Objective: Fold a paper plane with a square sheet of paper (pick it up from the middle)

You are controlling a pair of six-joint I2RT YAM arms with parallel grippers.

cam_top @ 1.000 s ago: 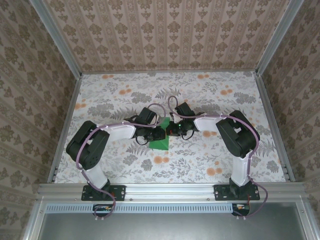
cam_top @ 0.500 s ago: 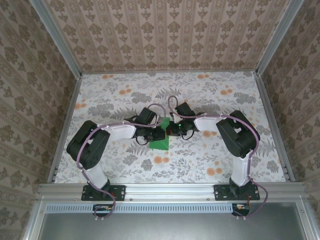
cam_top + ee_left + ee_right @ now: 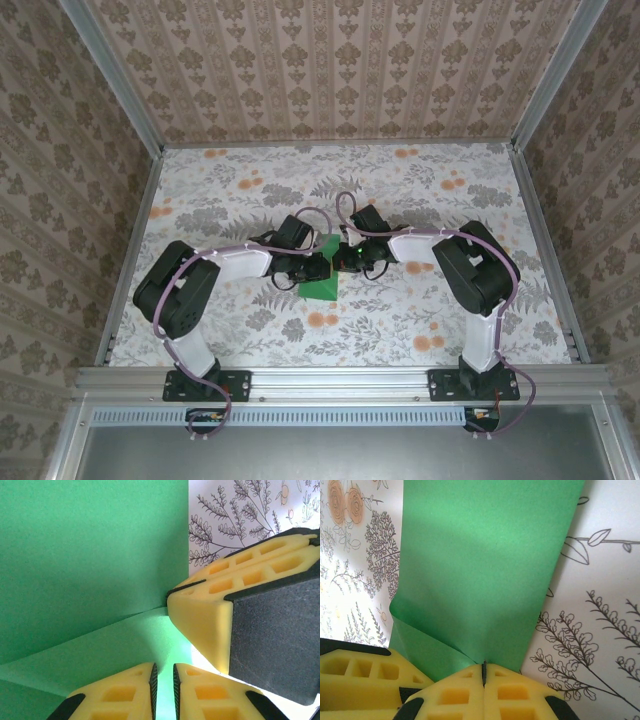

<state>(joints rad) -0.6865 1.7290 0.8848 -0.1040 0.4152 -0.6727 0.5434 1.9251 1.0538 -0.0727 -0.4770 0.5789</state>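
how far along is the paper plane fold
Early. Done so far: the green sheet is doubled over, one layer lying on another in the left wrist view. In hand: the right gripper is shut on its edge, and the left gripper is nearly shut at the fold. Left: no pointed dart shape shows.

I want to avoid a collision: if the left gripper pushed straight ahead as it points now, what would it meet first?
Probably the right gripper, whose yellow fingers sit just ahead of the left gripper over the green paper; depth is unclear.

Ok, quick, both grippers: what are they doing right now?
Left gripper: nearly closed, pinching the green paper.
Right gripper: shut on the green paper's edge.
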